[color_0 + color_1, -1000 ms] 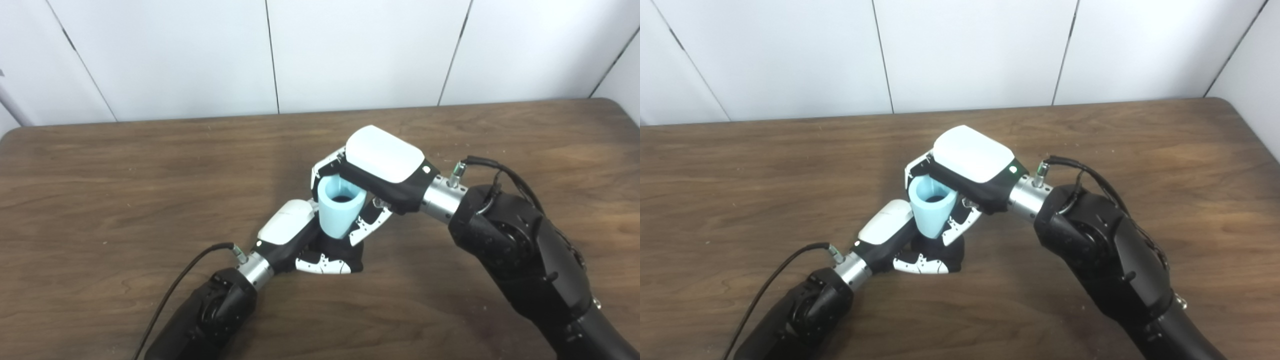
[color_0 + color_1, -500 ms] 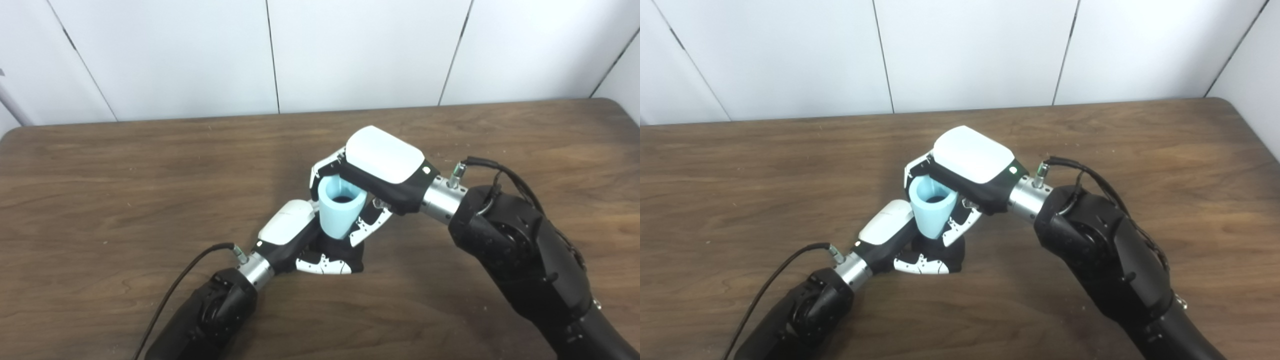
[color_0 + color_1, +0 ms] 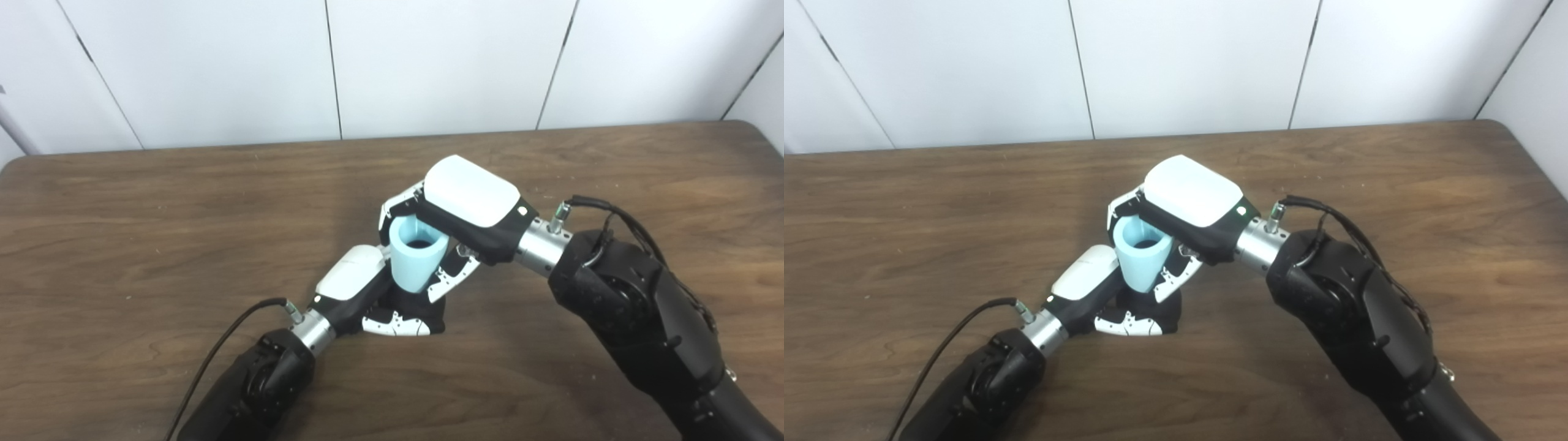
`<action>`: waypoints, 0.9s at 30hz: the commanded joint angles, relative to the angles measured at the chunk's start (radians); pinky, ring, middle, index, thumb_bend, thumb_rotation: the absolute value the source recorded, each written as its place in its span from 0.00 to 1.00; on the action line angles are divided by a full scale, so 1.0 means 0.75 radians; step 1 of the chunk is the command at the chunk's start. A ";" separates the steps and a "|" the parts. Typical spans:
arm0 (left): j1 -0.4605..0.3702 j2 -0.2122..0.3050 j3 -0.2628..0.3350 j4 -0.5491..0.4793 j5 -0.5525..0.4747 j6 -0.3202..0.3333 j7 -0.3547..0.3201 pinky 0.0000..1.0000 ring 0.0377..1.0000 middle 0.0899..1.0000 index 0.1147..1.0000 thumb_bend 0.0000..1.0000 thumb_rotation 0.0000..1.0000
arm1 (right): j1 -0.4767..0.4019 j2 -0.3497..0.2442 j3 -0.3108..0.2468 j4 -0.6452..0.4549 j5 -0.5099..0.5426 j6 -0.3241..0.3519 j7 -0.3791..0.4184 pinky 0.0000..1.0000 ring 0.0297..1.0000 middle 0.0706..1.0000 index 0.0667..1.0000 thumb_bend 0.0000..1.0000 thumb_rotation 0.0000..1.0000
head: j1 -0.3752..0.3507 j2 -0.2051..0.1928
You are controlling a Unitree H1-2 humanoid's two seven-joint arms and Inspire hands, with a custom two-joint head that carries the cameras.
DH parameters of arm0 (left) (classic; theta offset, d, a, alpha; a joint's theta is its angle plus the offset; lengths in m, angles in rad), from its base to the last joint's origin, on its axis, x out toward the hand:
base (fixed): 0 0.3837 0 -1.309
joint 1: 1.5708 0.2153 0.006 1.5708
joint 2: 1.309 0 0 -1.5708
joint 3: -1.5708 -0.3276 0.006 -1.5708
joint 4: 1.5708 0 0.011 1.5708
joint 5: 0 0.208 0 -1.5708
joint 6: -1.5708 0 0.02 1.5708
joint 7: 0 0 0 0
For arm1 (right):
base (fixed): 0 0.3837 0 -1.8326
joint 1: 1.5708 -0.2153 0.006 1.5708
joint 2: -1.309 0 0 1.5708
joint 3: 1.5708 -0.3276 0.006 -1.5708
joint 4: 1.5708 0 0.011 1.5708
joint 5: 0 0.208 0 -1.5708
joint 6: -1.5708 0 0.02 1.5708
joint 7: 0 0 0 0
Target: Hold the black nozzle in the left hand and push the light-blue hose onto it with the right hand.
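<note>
Gripping unchanged, right hand (image 3: pixel 468 208) fingers clasp the hose (image 3: pixel 415 254), left hand (image 3: pixel 367 294) the hidden nozzle.

lab-like room; bare wooden table (image 3: pixel 153 208); white panel wall (image 3: pixel 429 61)

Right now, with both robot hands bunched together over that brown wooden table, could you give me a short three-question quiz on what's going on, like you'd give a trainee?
1. True or false: the short light-blue hose piece lies loose on the brown wooden table.
2. Which hand wraps around the hose? A) left hand B) right hand C) neither
3. Fill in: the hose's open end faces ____.

Key
1. False: the right hand holds it tilted, above the table.
2. B. The left hand sits lower, closed around something dark at the hose's bottom end, most likely the black nozzle, which is almost hidden.
3. Upward, toward the cameras.
</note>
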 commanded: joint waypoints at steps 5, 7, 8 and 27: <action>0.055 0.015 -0.029 0.023 0.017 0.025 -0.063 0.93 0.94 0.83 0.46 0.50 0.66 | 0.066 -0.048 0.056 0.100 -0.064 -0.010 0.062 0.21 0.26 0.37 0.49 0.52 0.00 | 0.003 0.003; 0.056 0.015 -0.029 0.019 0.018 0.028 -0.065 0.93 0.94 0.83 0.46 0.50 0.66 | 0.067 -0.047 0.062 0.106 -0.068 -0.010 0.059 0.19 0.24 0.36 0.49 0.52 0.00 | 0.003 0.004; 0.057 0.015 -0.030 0.018 0.018 0.028 -0.064 0.93 0.94 0.83 0.46 0.50 0.66 | 0.069 -0.047 0.065 0.108 -0.072 -0.011 0.057 0.19 0.23 0.35 0.49 0.52 0.00 | 0.003 0.004; 0.056 0.010 -0.031 0.013 0.013 0.032 -0.067 0.92 0.94 0.83 0.47 0.50 0.66 | 0.024 -0.054 0.122 0.147 -0.107 0.050 0.129 0.30 0.36 0.40 0.49 0.52 0.00 | 0.007 0.014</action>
